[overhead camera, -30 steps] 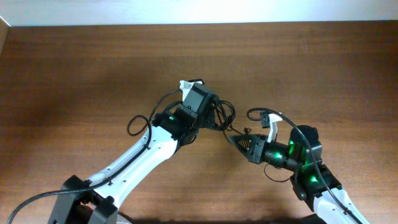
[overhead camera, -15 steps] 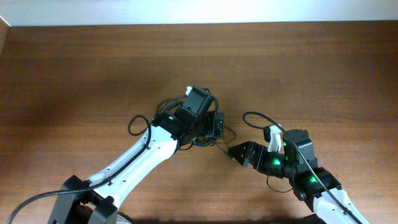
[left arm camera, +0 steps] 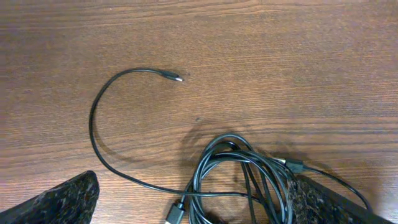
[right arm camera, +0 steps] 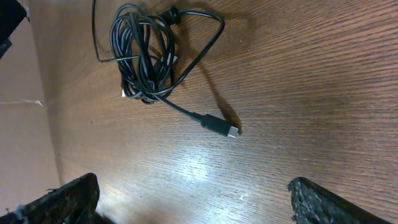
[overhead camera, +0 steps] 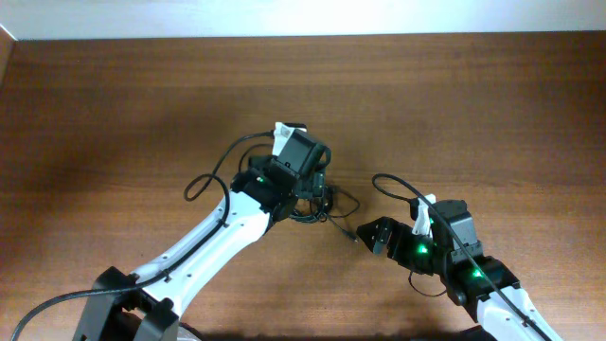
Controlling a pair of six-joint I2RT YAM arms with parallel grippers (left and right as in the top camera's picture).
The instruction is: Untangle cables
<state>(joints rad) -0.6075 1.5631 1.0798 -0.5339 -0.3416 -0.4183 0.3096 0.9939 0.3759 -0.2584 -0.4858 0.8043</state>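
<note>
The cables point(left arm camera: 249, 180) are thin black cords coiled in a loose tangle on the wooden table. One free end curves off to a small plug point(left arm camera: 178, 78). My left gripper point(left arm camera: 196, 208) is open above the tangle, and the coil lies on the table well below its fingers point(left arm camera: 62, 199), not gripped. From above, the left gripper point(overhead camera: 318, 192) sits over the cables point(overhead camera: 347, 203). My right gripper point(overhead camera: 365, 234) is open a short way to the right of them. In the right wrist view the cables point(right arm camera: 146, 56) and a plug end point(right arm camera: 219, 127) lie ahead of the right gripper point(right arm camera: 196, 202), with only bare wood between its fingers.
Thicker black arm cables point(overhead camera: 204, 180) point(overhead camera: 390, 180) loop beside the left arm and above the right arm. The brown wooden table point(overhead camera: 473, 104) stretches to a pale wall at the far edge.
Both grippers were shut a second ago and have since opened. The cords now lie loose on the table. The right gripper has drawn back toward the front.
</note>
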